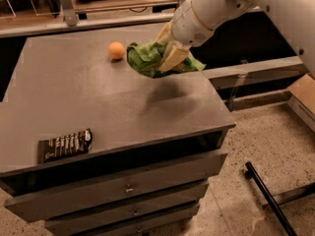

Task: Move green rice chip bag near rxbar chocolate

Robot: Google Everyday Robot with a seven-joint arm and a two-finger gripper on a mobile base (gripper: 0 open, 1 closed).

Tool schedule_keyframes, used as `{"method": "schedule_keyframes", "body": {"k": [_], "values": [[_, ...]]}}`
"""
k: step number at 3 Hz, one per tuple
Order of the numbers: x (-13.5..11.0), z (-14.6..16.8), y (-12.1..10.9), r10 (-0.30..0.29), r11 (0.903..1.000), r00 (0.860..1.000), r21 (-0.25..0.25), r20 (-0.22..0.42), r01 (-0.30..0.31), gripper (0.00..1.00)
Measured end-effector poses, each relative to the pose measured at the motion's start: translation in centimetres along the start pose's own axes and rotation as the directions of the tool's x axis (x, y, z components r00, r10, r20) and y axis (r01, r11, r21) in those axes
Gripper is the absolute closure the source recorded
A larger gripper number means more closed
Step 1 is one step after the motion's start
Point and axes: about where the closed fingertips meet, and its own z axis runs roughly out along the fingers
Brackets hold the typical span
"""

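1. Three loose things show in the camera view: the green rice chip bag [142,58], a small orange ball [116,50] and the rxbar chocolate [65,145], all on or over the grey top of a drawer cabinet [74,92].
2. We see the gripper [162,58] at the far right part of the cabinet top, at the end of the white arm [221,4] that reaches in from the upper right.
3. Its jaws are clenched on the green rice chip bag: one cream finger [173,57] lies across the front of the crumpled green foil, and the bag bulges out on both sides of it.
4. We judge the bag to be held clear of the surface, since a soft shadow [165,95] lies on the top below it, apart from the bag itself.
5. The orange ball rests on the top just to the left of the bag, near it but not touching.
6. The rxbar chocolate lies flat near the front left edge of the cabinet top, its white lettering facing up, well apart from both the bag and the ball.
7. Below the top we see the grey drawers [128,188] stacked one under another, each with a small handle at its middle.
8. On the speckled floor [275,146] to the right of the cabinet lies a black rod [266,198], slanting toward the lower right.
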Motion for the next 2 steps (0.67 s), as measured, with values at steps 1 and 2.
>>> {"method": "schedule_keyframes", "body": {"k": [1, 2], "values": [[-3.5, -2.3, 1.4, -0.055, 0.9985, 0.997, 0.002, 0.05, 0.055, 1.0], [-7.7, -2.1, 3.6, -0.132, 0.9899, 0.988, -0.043, 0.076, 0.135, 1.0]]}}
